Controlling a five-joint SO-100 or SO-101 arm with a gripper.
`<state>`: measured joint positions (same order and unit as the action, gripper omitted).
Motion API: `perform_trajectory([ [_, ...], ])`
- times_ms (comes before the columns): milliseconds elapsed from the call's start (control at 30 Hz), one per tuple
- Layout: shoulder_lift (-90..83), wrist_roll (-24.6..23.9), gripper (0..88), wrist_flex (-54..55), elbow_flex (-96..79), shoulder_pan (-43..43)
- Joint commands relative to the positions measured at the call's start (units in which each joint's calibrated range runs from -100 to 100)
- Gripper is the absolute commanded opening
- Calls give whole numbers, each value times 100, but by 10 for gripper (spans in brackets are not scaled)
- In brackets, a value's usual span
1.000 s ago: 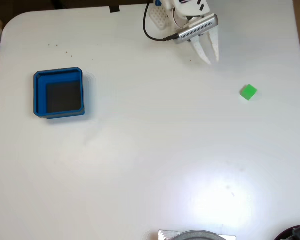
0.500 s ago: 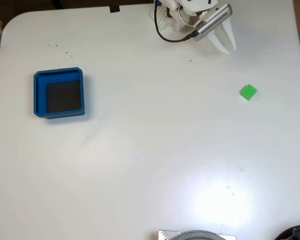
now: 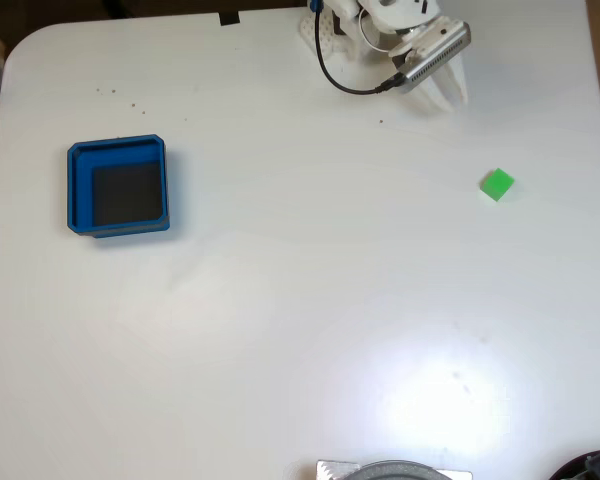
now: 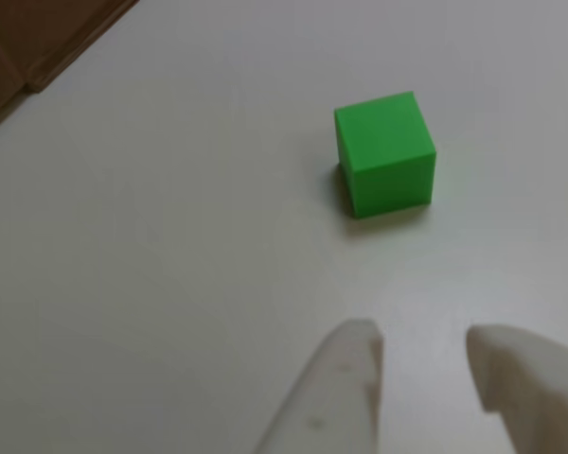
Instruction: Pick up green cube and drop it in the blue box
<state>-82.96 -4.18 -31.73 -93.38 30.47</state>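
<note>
Nothing done: your gripper, narrowly parted and empty, is short of the green cube; blue box well apart.

In the fixed view we look straight down from high above the white counter, seeing nearly all of it. The green cube sits small toward its right side. In the other view we sit low and close behind the pincer, facing the same green cube ahead. Both views share that cube and the counter around it.
</note>
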Motion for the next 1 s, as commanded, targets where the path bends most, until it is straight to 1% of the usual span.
perform_trajectory([
  [0, 294, 5, 25, 104, 738, 45],
  [533, 2108, 15, 41, 95, 2560, 45],
  [733, 2602, 20, 130, 95, 2803, 76],
  [967, 3296, -10, 234, 95, 3431, 495],
])
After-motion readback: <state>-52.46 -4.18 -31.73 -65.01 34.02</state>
